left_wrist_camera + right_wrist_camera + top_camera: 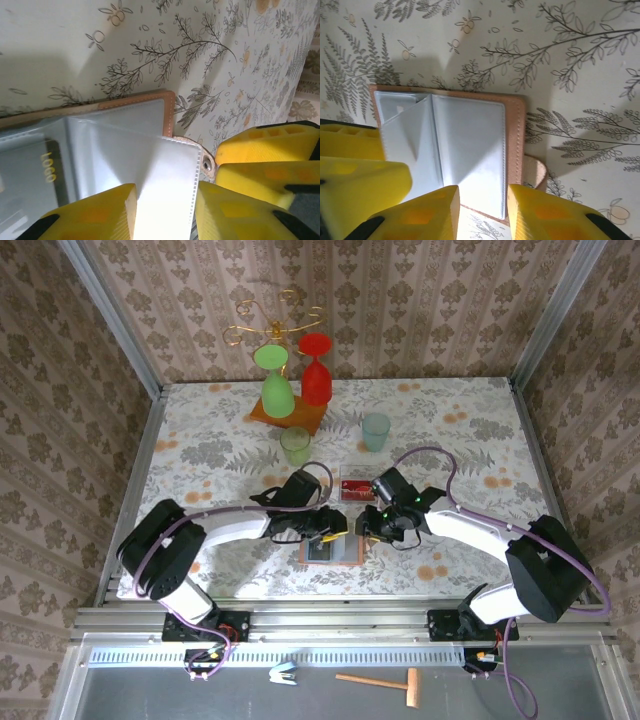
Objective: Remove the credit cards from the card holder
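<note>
The card holder [332,553] lies open on the table near the front edge, tan rim up, with grey-blue clear sleeves [470,145] inside. A small red stack of credit cards [354,489] rests on the table just behind it. My left gripper [337,531] hovers over the holder's left side; in the left wrist view [166,192] its jaws stand apart with a loose clear sleeve [165,170] lying between them. A dark card printed LOGO [50,167] sits in a sleeve. My right gripper [366,530] [483,192] stands open over the holder's right half, nothing clamped.
Behind stand a green cup [295,445] and a pale teal cup [375,430]. Further back a wooden base [288,415] carries an upturned green glass [277,390] and a red glass [316,375] under a gold wire rack [272,320]. The two grippers nearly touch.
</note>
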`<action>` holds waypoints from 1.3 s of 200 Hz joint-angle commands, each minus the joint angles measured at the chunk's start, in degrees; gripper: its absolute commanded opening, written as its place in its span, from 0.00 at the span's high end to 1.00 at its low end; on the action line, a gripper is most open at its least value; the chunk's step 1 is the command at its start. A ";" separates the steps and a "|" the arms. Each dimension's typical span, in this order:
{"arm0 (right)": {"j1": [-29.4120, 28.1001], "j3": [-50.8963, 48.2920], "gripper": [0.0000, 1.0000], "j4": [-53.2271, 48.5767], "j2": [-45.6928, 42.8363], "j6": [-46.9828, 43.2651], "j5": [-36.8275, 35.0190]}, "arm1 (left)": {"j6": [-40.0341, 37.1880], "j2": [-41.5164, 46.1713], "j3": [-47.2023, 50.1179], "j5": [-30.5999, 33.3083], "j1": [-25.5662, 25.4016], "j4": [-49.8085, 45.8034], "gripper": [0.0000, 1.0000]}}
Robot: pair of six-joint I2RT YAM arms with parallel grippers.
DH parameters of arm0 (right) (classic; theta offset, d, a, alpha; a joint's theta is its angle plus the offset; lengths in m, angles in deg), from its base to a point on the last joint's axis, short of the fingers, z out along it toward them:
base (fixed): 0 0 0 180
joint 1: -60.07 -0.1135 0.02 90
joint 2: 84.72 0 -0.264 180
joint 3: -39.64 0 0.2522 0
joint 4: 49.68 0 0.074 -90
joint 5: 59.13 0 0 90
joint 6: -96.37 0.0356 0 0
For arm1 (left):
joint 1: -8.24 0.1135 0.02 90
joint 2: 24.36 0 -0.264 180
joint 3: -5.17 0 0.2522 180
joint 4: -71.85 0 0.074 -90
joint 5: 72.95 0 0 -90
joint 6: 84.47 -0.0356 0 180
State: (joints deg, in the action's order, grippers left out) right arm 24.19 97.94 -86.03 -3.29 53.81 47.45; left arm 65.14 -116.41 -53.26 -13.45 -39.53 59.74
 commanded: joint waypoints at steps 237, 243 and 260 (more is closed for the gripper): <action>-0.11 -6.33 0.97 14.69 8.16 3.81 5.50 | -3.67 12.20 4.32 1.70 7.57 -6.66 0.59; -0.16 -6.14 0.97 14.89 8.55 3.87 5.65 | -3.72 12.61 4.92 1.67 7.92 -6.67 0.59; -0.24 -5.66 0.97 14.62 9.14 3.84 5.49 | -3.82 13.68 6.43 1.70 8.81 -6.72 0.59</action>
State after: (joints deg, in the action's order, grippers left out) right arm 24.19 91.90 -72.52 4.43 56.32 52.23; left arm 63.02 -104.87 -48.93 -12.31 -31.92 55.04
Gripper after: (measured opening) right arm 0.060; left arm 0.412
